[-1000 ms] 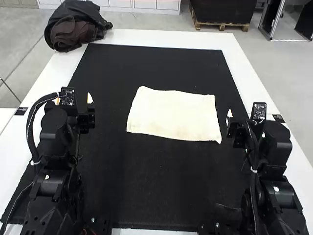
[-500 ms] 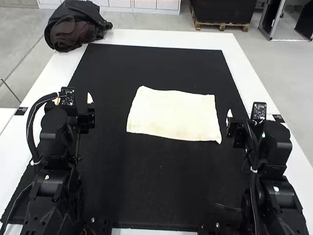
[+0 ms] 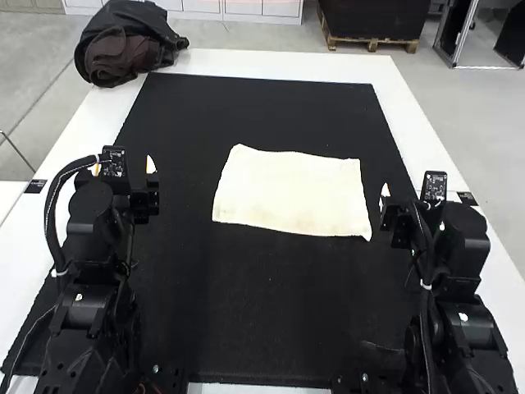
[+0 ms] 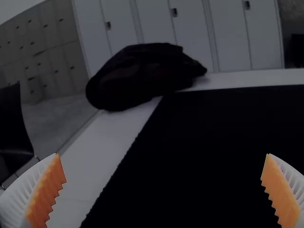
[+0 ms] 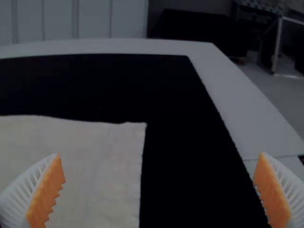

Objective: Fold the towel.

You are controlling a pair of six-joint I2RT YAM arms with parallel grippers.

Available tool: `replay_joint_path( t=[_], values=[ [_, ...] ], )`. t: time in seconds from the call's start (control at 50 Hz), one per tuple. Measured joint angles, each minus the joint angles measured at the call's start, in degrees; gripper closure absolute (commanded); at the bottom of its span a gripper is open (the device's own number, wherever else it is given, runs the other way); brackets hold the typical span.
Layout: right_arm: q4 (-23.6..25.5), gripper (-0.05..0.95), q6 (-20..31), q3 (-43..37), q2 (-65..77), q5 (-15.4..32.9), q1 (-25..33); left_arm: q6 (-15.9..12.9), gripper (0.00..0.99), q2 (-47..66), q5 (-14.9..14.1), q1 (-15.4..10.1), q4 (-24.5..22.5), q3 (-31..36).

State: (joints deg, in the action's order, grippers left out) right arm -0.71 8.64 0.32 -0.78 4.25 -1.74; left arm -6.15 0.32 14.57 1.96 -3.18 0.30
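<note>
- Nothing has moved since the earlier frames: the cream rectangular cloth towel (image 3: 291, 193) lies exactly as it did, and the robot keeps its pose at both sides.
- Towel: spread in a single flat sheet on the black cloth mat (image 3: 262, 304) that covers the middle of the white surface (image 3: 271, 61), between the two sides of the robot. It sits slightly askew, its near right corner drawn to a small point.
- The fold, by my reading, has not begun; the step in hand is to reach the near edge and take both of its corners.
- To do it well, I would bring each gripper low over its own corner, pinch only a small bite of cloth, and avoid scraping up the mat beneath. Lifting together and carrying the edge to the far one at an even pace should keep the crease straight; uneven pulling could skew the sheet or drag it.
- Jaws of the white-and-orange ribbed left gripper (image 4: 162, 155): spread wide, holding nothing, well apart from the towel.
- Jaws of the matching white-and-orange ribbed right gripper (image 5: 160, 155): also spread wide and empty, near the towel's right edge but not touching it.
</note>
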Motion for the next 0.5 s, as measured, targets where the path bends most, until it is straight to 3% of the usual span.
replay_joint_path(
  t=[0.28, 0.5],
  values=[
    [0.0, -0.02, 0.0, 0.0, 0.0, 0.0, 0.0, 0.8, 0.028, 0.0, -5.8, 0.0, 2.2, 0.0],
    [-0.1, -0.01, 1.4, 0.0, 0.0, 0.0, 0.0, 1.0, 0.028, 0.0, -7.4, 0.0, 2.1, 0.0]
  ],
)
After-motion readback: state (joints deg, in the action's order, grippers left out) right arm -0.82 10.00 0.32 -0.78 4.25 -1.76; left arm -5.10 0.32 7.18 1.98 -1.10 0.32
